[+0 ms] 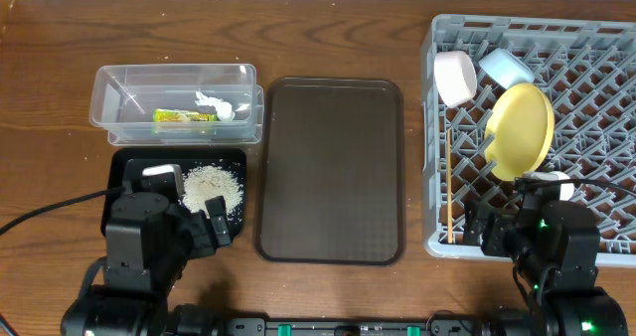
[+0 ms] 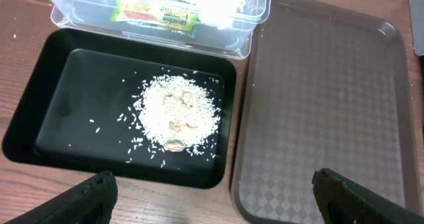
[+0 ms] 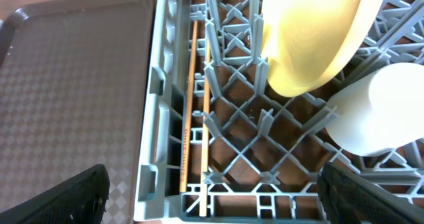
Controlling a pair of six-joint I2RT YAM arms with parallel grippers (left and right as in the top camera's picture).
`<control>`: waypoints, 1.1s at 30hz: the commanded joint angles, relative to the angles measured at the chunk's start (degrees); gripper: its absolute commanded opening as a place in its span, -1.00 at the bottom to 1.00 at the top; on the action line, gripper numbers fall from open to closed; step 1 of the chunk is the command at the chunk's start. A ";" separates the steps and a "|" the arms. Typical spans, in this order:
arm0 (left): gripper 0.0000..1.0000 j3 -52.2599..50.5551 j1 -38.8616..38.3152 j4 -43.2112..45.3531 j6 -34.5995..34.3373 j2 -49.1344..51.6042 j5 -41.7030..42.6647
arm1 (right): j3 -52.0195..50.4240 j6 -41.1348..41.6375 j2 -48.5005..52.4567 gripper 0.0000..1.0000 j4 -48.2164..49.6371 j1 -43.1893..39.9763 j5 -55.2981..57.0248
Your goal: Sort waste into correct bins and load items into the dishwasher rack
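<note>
Right, left hand [image 2: 213, 187]: spread wide, empty, above the black tray [image 2: 20, 134].
Black tray: holds the rice scraps [image 2: 175, 111].
Clear tub [image 1: 109, 102]: wrapper [image 1: 185, 116] and tissue [image 1: 221, 106] inside.
Right hand [image 3: 212, 184]: I see it wide, empty, over the rack's [image 3: 156, 118] near edge.
Rack: yellow plate [image 1: 522, 129], pink bowl [image 1: 455, 78], blue bowl [image 1: 507, 68], cup [image 3: 384, 111], chopsticks [image 3: 192, 105] loaded.

brown serving tray [image 1: 331, 167] | lying flat | on wooden table [image 1: 60, 48]

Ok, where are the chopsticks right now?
In the overhead view, the chopsticks lie flat along the left edge of the dishwasher rack, just left of the yellow plate.
</note>
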 commanded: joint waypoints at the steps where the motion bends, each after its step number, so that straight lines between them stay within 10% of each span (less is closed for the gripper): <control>1: 0.94 -0.55 -0.13 -0.04 -0.09 -0.22 -0.42 | -0.48 0.66 -0.31 0.98 -0.09 -0.46 0.83; 33: 0.96 -0.55 -0.13 -0.04 -0.09 -0.22 -0.42 | -3.76 -7.10 -7.56 0.99 11.21 -0.42 0.98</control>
